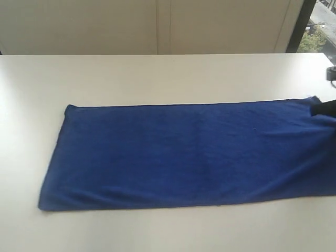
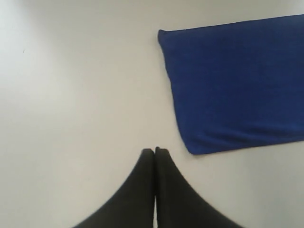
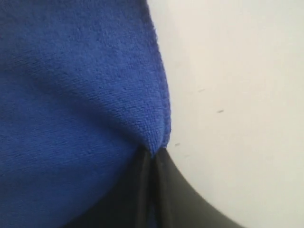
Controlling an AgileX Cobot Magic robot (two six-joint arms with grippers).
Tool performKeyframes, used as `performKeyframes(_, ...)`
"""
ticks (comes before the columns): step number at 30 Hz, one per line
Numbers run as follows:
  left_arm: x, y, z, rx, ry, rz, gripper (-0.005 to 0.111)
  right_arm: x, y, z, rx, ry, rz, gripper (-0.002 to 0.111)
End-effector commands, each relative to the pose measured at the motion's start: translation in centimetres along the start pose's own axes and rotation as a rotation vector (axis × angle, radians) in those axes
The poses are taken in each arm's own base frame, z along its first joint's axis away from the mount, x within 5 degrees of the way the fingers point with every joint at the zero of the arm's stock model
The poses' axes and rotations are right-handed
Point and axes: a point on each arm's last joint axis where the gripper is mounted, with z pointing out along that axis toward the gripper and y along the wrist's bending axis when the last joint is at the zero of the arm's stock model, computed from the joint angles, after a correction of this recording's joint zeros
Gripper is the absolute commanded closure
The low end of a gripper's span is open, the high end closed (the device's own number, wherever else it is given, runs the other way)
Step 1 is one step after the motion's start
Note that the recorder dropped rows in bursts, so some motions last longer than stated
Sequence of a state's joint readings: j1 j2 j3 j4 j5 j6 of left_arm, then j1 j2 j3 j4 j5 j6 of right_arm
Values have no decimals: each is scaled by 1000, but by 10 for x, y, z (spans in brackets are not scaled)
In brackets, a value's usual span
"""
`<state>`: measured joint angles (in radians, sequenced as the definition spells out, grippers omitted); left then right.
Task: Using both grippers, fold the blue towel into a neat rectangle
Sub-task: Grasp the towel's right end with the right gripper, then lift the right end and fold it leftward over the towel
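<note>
The blue towel [image 1: 189, 155] lies flat on the white table as a long folded strip running left to right. My right gripper [image 1: 321, 109] shows as a black tip at the towel's far right corner, at the edge of the exterior view. In the right wrist view the right gripper [image 3: 153, 154] is shut on the towel's hemmed edge [image 3: 164, 109], with blue cloth pinched between the black fingers. The left gripper [image 2: 155, 151] is shut with nothing in it, hovering over bare table short of the towel's end [image 2: 237, 85]. It does not show in the exterior view.
The white table [image 1: 157, 79] reaches well beyond the towel on the near, far and left sides. A pale wall with panel seams [image 1: 163, 26] stands behind it. A window [image 1: 320, 26] and a small dark object [image 1: 331, 73] sit at the far right.
</note>
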<state>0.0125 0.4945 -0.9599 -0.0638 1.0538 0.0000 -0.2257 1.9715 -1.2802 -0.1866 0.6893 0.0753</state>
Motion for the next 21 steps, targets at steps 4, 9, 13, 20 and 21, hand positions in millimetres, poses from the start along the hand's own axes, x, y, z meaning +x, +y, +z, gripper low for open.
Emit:
performKeyframes(4, 2, -1, 0, 7, 8, -6, 107, -13, -34, -18, 44, -27, 44, 108)
performKeyframes(9, 2, -1, 0, 7, 8, -6, 107, -17, 31, -70, -90, -90, -57, 108)
performKeyframes(13, 2, -1, 0, 7, 8, -6, 107, -1, 131, -141, -197, -186, -313, 108)
performKeyframes(20, 2, -1, 0, 7, 8, -6, 107, 44, 254, -204, -388, -275, -616, 108)
performKeyframes(21, 2, -1, 0, 7, 8, -6, 107, 52, 268, -208, -411, -279, -654, 108)
